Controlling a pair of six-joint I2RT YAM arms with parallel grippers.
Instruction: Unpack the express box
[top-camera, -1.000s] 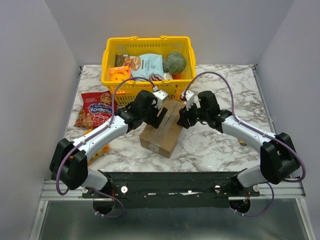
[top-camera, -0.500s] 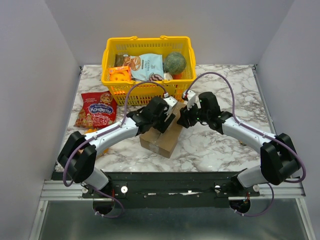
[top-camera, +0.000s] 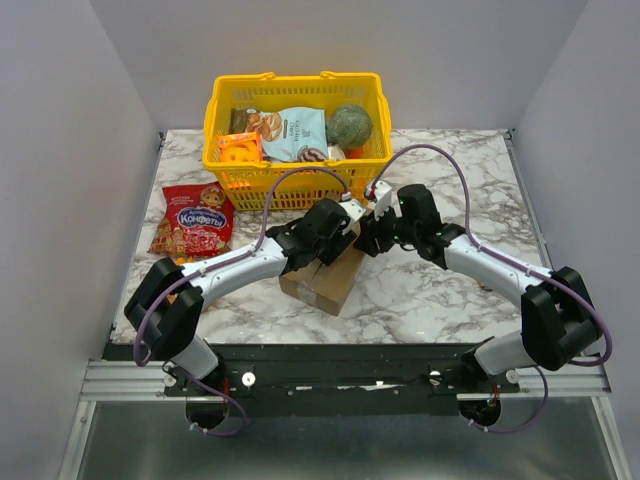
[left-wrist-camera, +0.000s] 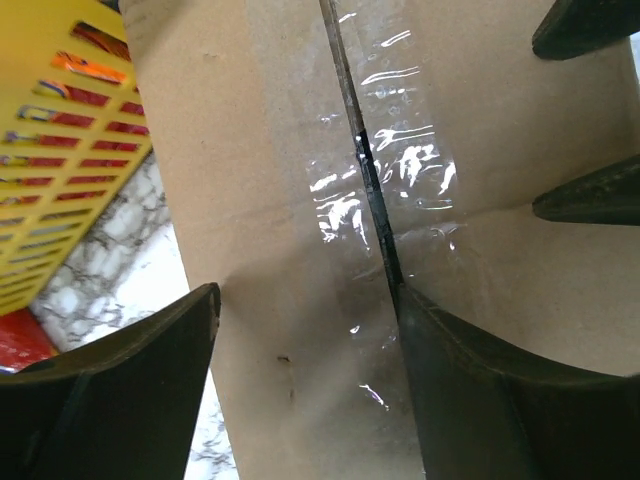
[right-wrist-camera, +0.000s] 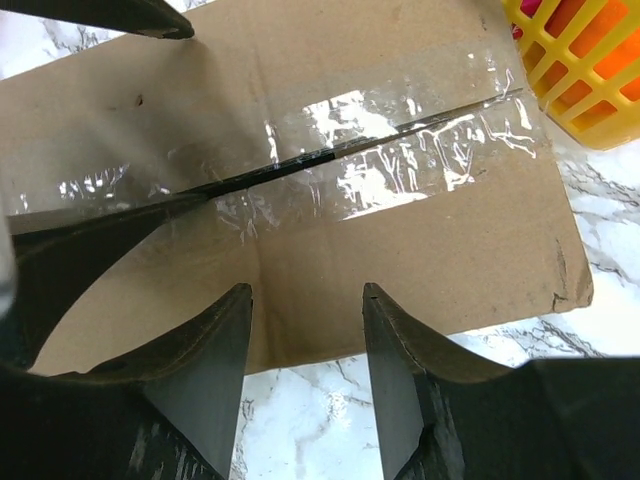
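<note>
The express box (top-camera: 322, 287) is a brown carton lying shut on the marble table, its top seam (right-wrist-camera: 400, 150) covered with clear tape. My left gripper (top-camera: 338, 243) hovers over the box top (left-wrist-camera: 270, 180), open; one fingertip (left-wrist-camera: 405, 310) rests at the seam, the other finger (left-wrist-camera: 150, 370) hangs at the box's left edge. My right gripper (top-camera: 366, 238) is open above the box's right side (right-wrist-camera: 420, 250), with nothing between its fingers (right-wrist-camera: 410, 370). The two grippers face each other across the seam.
A yellow shopping basket (top-camera: 225, 110) with several grocery items stands just behind the box and shows in both wrist views (left-wrist-camera: 60, 150) (right-wrist-camera: 580, 70). A red candy bag (top-camera: 192, 220) lies at the left. Something orange lies under the left arm.
My left arm has lowered and turned a little over the box, with its open gripper at the taped seam. The right arm has barely moved.
</note>
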